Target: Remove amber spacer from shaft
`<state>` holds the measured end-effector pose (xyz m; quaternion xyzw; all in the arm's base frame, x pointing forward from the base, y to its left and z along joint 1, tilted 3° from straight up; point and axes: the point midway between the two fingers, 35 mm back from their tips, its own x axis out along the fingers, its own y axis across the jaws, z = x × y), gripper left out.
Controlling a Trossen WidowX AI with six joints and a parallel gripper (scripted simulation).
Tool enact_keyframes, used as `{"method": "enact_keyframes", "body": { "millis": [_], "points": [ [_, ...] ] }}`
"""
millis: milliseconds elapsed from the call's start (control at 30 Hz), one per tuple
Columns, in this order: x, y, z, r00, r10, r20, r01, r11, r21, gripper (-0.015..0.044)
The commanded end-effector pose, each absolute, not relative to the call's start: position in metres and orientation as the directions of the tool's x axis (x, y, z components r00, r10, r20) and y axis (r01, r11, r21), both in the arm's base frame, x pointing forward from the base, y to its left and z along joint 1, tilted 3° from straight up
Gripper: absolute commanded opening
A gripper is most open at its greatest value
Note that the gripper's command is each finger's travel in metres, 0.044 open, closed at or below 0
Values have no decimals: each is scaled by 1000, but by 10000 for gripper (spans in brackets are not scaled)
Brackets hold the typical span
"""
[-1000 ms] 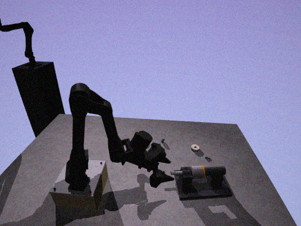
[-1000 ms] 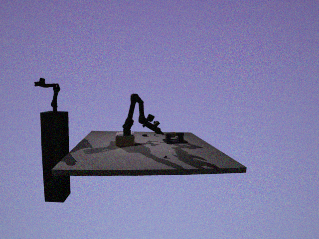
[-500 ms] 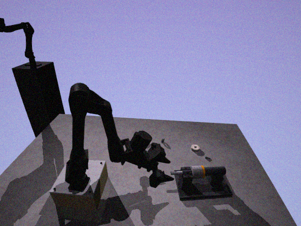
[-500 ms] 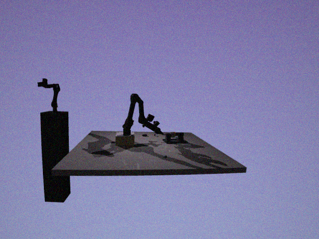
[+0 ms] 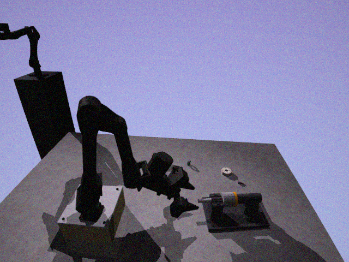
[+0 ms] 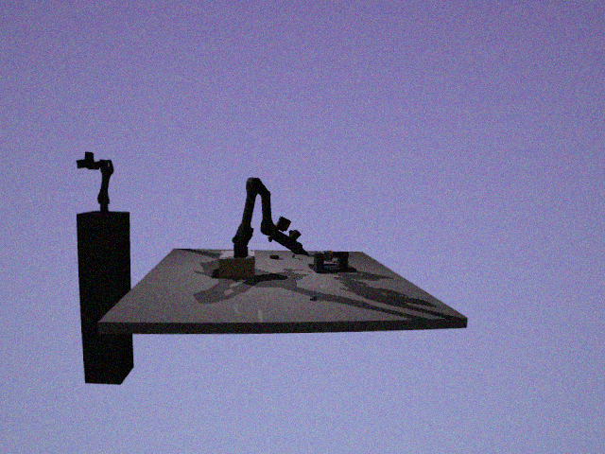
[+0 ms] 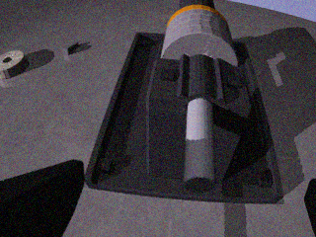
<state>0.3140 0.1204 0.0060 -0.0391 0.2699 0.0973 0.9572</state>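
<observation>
The grey shaft (image 5: 205, 200) (image 7: 198, 118) sticks out of the near dark support (image 5: 216, 209) towards my gripper. Pale grey spacers (image 5: 228, 198) (image 7: 199, 32) sit together beyond that support. The thin amber spacer (image 5: 235, 198) (image 7: 198, 7) is still up in line with them, against the big dark housing block (image 5: 250, 197). The shaft inside the spacers is hidden. My gripper (image 5: 196, 197) (image 6: 307, 253) is wide open and empty. Its fingertips stand either side of the shaft's line, just short of its free end in the top view.
The fixture's dark base tray (image 5: 239, 227) (image 7: 193, 194) has a raised rim. A pale ring (image 5: 226, 171) (image 7: 11, 60) and a small dark piece (image 5: 241, 183) (image 7: 76, 46) lie behind the fixture. Another small piece (image 5: 188, 162) is farther left. A second arm stands on a pedestal (image 5: 44, 112) (image 6: 103, 293).
</observation>
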Motion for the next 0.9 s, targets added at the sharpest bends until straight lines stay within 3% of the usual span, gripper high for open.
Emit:
{"method": "enact_keyframes", "body": {
  "millis": [0, 867],
  "points": [
    [312, 119, 5, 834, 160, -527, -203, 979, -23, 440],
    [321, 121, 0, 835, 160, -527, -203, 979, -23, 440]
  ]
}}
